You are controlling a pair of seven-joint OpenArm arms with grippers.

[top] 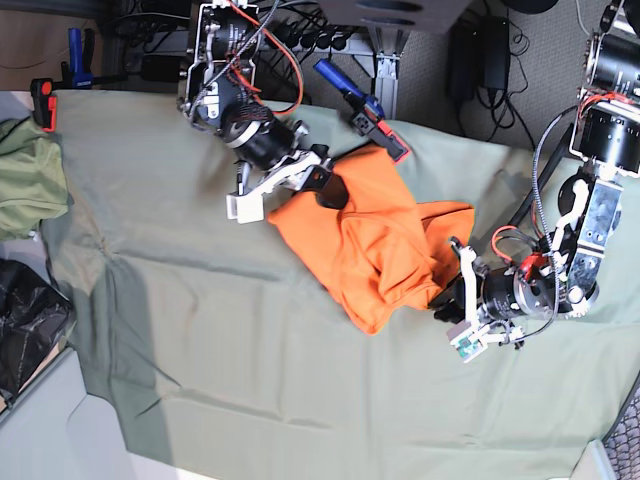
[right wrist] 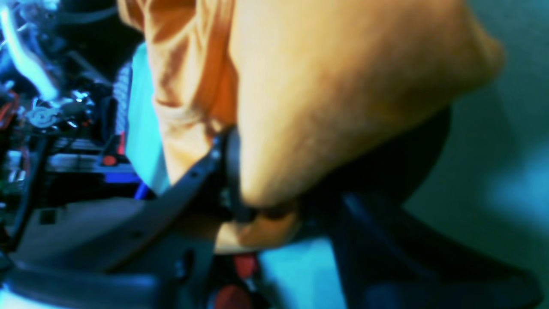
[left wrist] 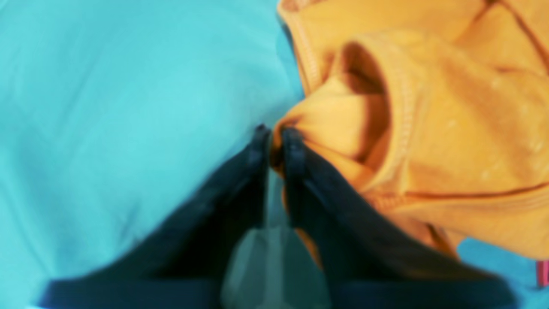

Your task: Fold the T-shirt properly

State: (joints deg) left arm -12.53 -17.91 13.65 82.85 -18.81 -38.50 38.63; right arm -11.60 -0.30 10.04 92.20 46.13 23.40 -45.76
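The left gripper is pinching a bunched edge of the orange T-shirt between nearly closed jaws, well above the sage-green cloth covering the desk. The shirt is lying crumpled mid-cloth. Farther back, the right gripper is clamping the shirt's upper edge, fabric draping over its jaws.

Cloth-covered table with clutter around its edges

A large sage-green cloth is spread over the table, wrinkled toward 9 o'clock. An olive-green garment is bunched at the 9 o'clock edge, with a black bag just below it. A red-and-black clamp is seen at 10 o'clock, and a blue-handled clamp at 12 o'clock.
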